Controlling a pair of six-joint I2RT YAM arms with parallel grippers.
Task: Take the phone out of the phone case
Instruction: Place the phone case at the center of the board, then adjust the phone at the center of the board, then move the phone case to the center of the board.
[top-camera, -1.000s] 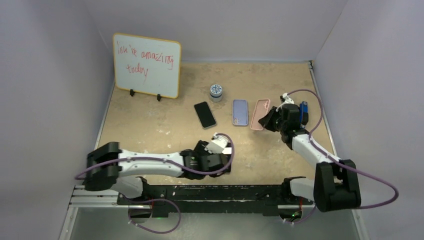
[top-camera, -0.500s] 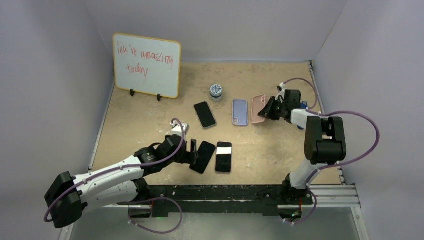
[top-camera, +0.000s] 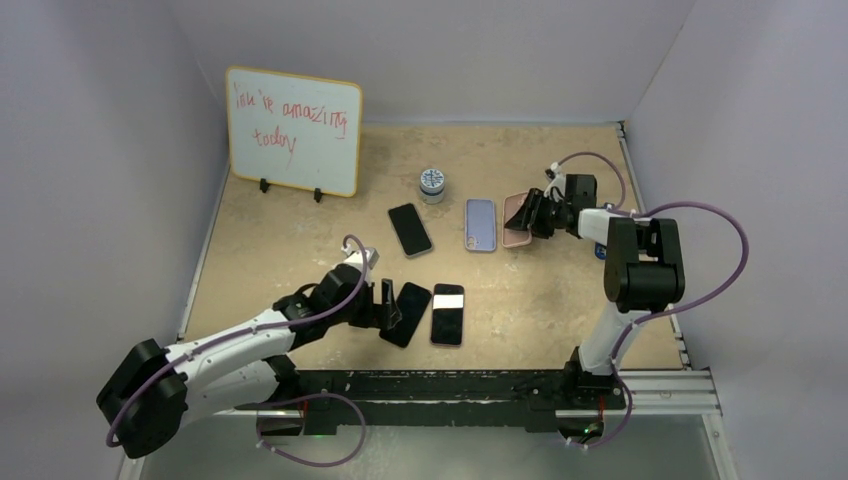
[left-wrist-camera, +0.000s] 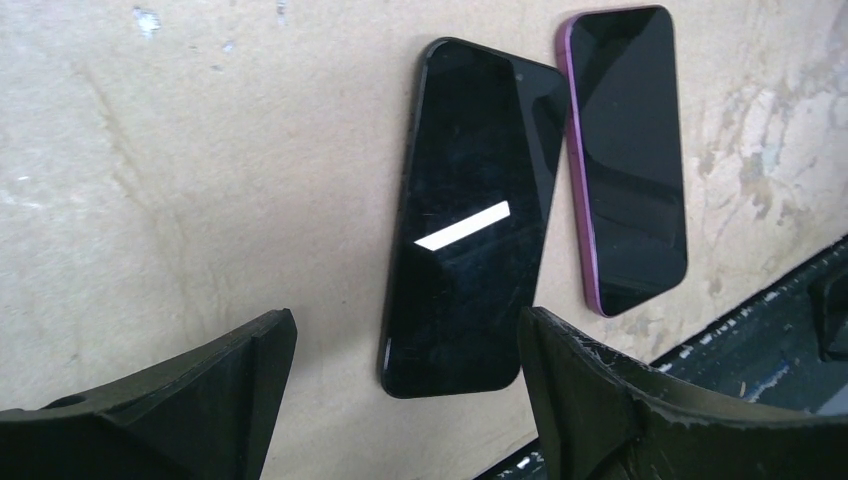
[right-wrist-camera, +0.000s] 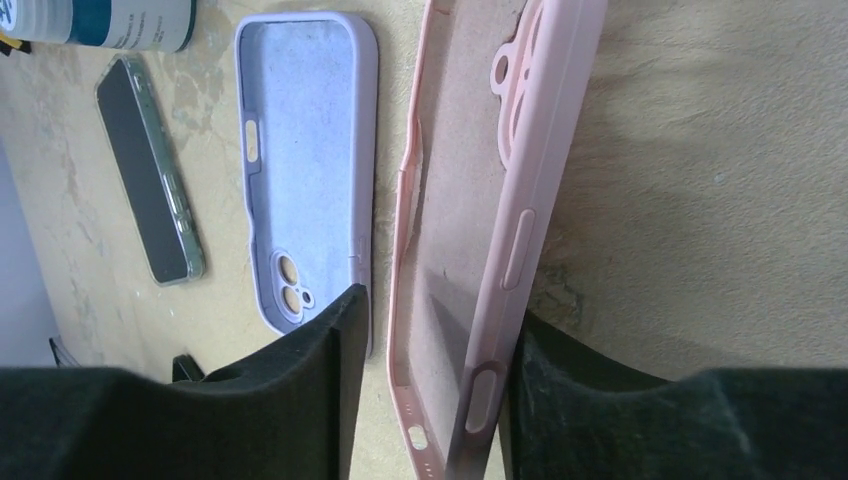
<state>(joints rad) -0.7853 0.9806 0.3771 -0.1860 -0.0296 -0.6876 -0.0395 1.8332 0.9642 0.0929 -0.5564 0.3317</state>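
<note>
Since the pink case (right-wrist-camera: 455, 200) at far right lies empty between the spread right gripper (right-wrist-camera: 432, 335), I judge the wide-spread left gripper (left-wrist-camera: 405, 345) should next grasp the near black phone (left-wrist-camera: 470, 220).

- We note a whiteboard (top-camera: 293, 130) standing upright on two black feet at the table's far left, orange-framed, with red handwriting.
- We find a small round jar (top-camera: 432, 184), white-lidded and blue-labelled, right of the whiteboard.
- We record the table (top-camera: 300, 250) as tan and scuffed.
</note>
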